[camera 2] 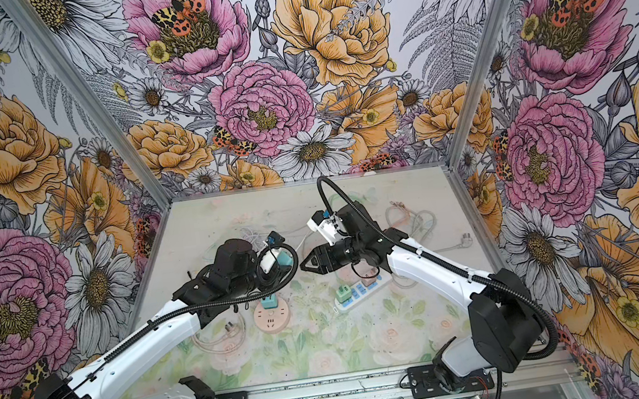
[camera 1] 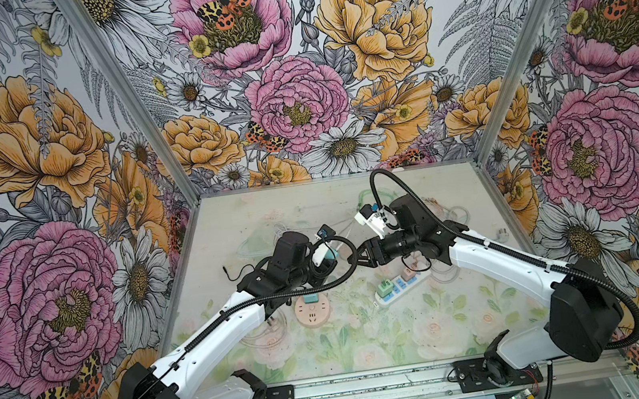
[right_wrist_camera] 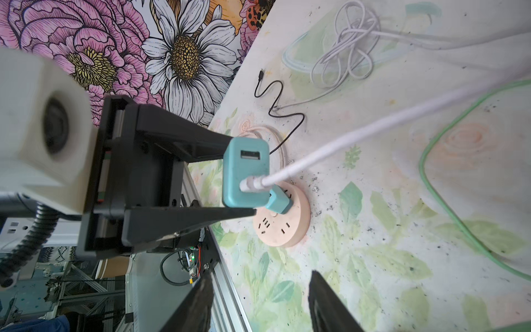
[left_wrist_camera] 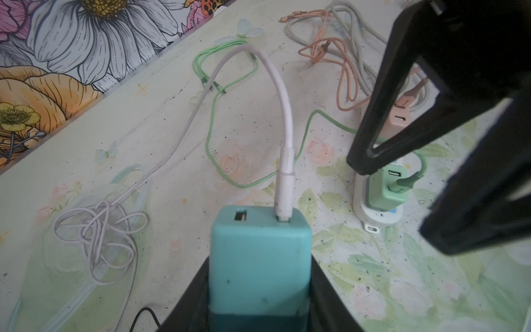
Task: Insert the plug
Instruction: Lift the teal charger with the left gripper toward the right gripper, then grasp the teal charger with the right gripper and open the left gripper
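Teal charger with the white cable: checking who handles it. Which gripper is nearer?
Left. The left gripper clamps the teal charger between its jaws; the right gripper hovers beside it, apart, jaws empty.

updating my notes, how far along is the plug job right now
Done: the white cable is seated in the teal charger. In hand: the left gripper clamps that charger; the right gripper is open, empty. Left: probably plugging it into the round pink socket.
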`<state>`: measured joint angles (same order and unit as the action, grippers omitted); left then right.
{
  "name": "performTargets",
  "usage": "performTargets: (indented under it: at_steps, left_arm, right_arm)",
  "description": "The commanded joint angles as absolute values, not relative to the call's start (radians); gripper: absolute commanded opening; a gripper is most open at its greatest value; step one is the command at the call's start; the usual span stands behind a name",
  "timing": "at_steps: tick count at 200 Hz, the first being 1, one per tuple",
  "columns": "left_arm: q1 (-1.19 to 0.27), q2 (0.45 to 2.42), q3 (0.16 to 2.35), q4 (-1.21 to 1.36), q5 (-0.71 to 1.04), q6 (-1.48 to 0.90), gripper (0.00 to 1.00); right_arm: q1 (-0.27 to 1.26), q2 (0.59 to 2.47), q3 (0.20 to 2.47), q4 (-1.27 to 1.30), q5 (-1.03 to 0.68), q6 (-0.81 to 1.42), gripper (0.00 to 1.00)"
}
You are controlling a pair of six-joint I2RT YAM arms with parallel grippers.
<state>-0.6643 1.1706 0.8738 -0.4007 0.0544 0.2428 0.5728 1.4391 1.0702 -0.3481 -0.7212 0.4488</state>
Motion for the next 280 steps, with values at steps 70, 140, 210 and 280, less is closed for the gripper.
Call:
performTargets:
  at_steps: [70, 140, 210, 280]
  left_arm:
    - [-0.704, 1.124, 0.848, -0.342, 0.141, 0.280, 0.25]
    - [-0.752, 1.152, 0.862, -0.372, 0.121, 0.310, 0.25]
    - [-0.758, 1.166, 0.890, -0.394, 0.113, 0.365, 0.26]
    - [-0.779, 1.185, 0.911, -0.392, 0.108, 0.394, 0.26]
  right_arm:
    - [0.584, 1.484, 1.127, -0.315, -0.771, 0.456, 0.54]
    - [0.597, 1.519, 1.155, -0.313, -0.783, 0.465, 0.54]
    - [0.603, 1.533, 1.142, -0.314, -0.820, 0.471, 0.51]
    - [0.607, 1.559, 1.147, -0.316, -0.837, 0.479, 0.47]
